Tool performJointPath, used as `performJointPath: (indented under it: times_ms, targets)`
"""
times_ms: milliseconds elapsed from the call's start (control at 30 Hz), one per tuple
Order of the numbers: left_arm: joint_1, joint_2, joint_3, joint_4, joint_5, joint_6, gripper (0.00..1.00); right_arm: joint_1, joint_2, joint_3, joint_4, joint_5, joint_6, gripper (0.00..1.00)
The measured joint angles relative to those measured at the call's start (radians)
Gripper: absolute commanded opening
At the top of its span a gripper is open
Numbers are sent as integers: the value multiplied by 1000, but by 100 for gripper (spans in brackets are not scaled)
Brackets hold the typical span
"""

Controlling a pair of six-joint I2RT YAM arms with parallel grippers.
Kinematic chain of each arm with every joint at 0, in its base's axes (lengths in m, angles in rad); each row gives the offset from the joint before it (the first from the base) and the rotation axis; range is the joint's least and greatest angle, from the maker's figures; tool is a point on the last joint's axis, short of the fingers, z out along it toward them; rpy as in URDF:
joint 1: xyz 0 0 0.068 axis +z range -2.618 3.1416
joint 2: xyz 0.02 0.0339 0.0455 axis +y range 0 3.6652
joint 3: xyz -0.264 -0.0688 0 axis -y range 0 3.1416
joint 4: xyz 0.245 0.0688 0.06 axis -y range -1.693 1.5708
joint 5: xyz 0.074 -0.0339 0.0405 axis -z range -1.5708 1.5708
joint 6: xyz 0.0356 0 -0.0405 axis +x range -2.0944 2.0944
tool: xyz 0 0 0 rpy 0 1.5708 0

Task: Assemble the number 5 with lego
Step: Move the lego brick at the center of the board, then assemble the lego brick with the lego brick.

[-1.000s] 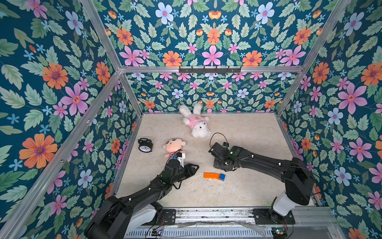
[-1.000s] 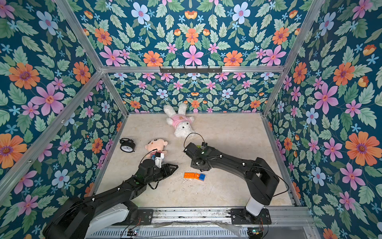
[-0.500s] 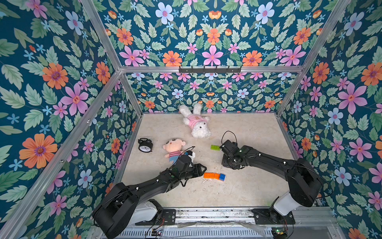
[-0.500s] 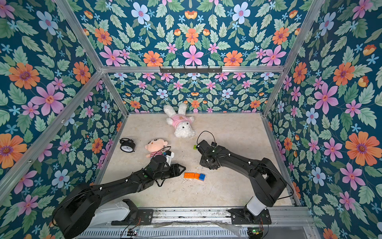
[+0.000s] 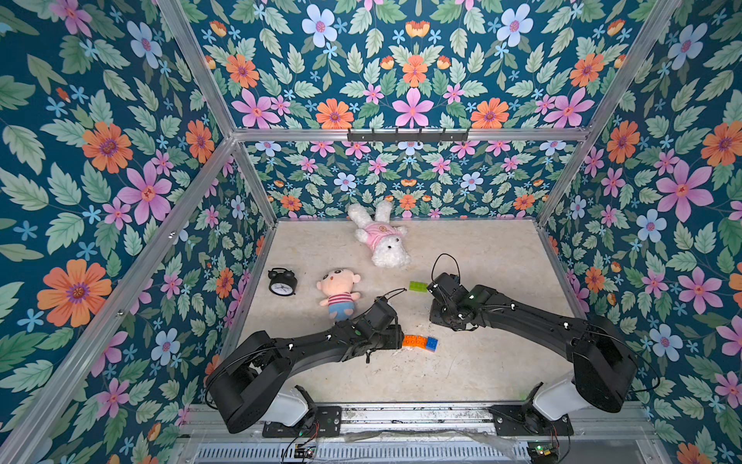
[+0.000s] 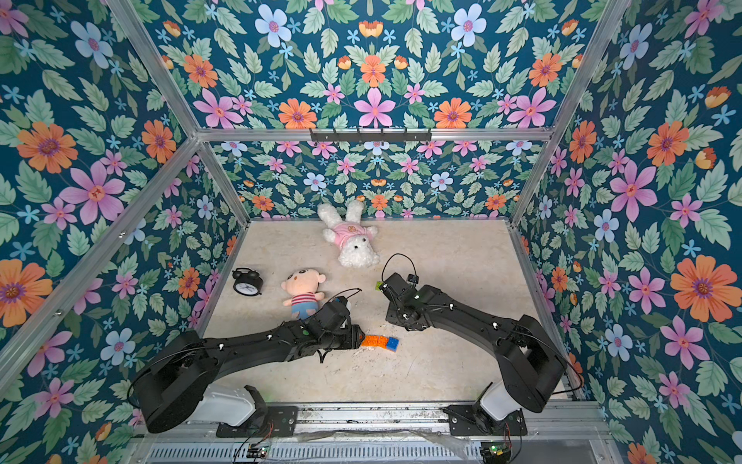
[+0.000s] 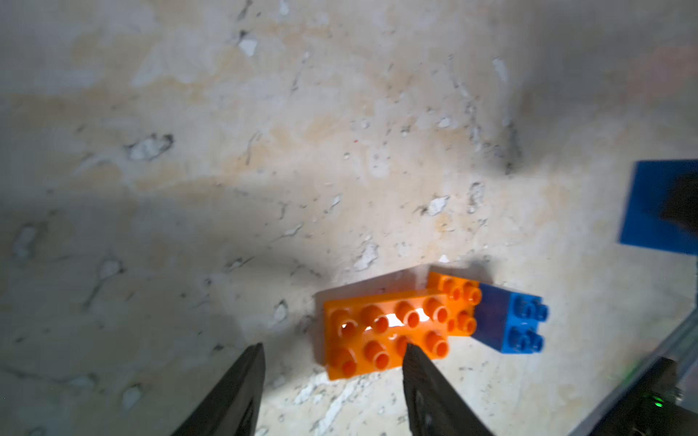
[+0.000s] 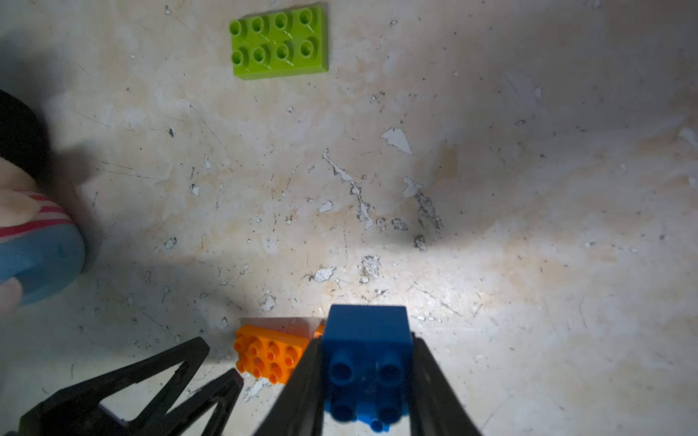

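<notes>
The lego bricks (image 6: 379, 342) are hard, stiff plastic and surely light. Their smooth side walls can slip between narrow fingers, so each brick is best taken on two opposite flat sides, low and square, never on the studs. To join them needs a straight push, and a loose group would slide on the table (image 5: 482, 261) if nothing holds it. The started number 5 (image 5: 419, 342), two orange bricks and one blue square joined in a row, lies flat near the striped doll (image 5: 339, 295), on the doll's robot-right side and closer to the arm bases. The green brick (image 5: 418, 286) lies alone, also on the robot-right of the doll, about level with it and apart from the joined group. The left gripper (image 7: 332, 353) has its jaws apart and grasps nothing; one fingertip (image 7: 415, 362) covers the edge of the upper orange brick (image 7: 381, 332), but I cannot tell if it touches. Its arm is stretched low over the table, the wrist just beside the doll's feet. The right gripper (image 8: 366, 345) is clamped on the second blue brick (image 8: 368, 328) by its side walls, studs facing the wrist camera. Its arm is bent at the elbow, the wrist turned down, just beside the green brick on the side away from the doll
</notes>
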Motion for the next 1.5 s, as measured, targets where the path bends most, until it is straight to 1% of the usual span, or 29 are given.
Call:
performJointPath:
  times_ms: [167,233,367,533,700,867,933,1033,1133,1300,1400,1500]
  targets:
    - [-27,55,47,-27,-18,8,58,0,-2,-6,5,-1,2,25]
    - [-34,70,62,-40,-38,12,51,0,-4,-11,10,-1,4,25]
    - [-41,83,79,-53,-64,1,46,0,-15,-26,10,-1,7,25]
    - [-39,83,83,-101,-135,-8,42,0,-24,-29,10,-4,8,25]
    - [-40,40,59,-137,-190,-26,42,8,-26,-23,11,-16,15,25]
    - [-40,-55,15,-154,-172,-33,45,40,-6,10,28,-27,18,25]
    - [-40,-110,-7,-129,-163,-40,44,60,17,34,29,-30,21,25]
    - [-40,-189,-27,-113,-173,-61,41,98,59,81,31,-29,27,25]
    - [-39,-293,-65,-121,-239,-107,40,145,115,139,31,-28,48,24]
    - [-11,-494,-143,-217,-378,-195,39,204,234,218,26,-28,77,24]
    - [21,-589,-161,-282,-435,-222,39,234,286,270,18,-26,97,24]
    - [82,-675,-183,-322,-455,-234,41,262,346,340,-11,-20,101,24]
